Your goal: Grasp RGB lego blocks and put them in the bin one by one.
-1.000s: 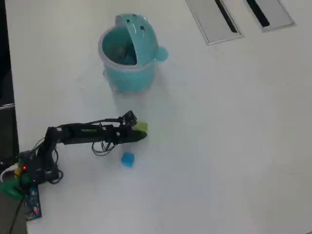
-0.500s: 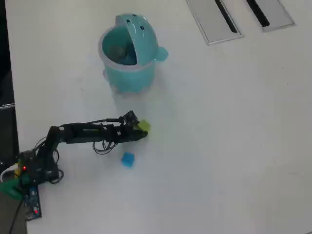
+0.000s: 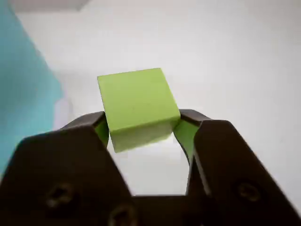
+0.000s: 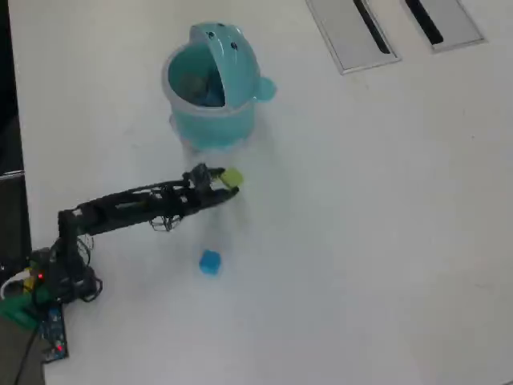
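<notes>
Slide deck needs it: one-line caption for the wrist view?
Gripper shut on the yellow-green block, held above the white table, teal bin at left.

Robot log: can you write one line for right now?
gripper: shut on green block | lifted, near bin | blue block: on table

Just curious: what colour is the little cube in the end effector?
Yellow-green cube, seen best in the wrist view.
</notes>
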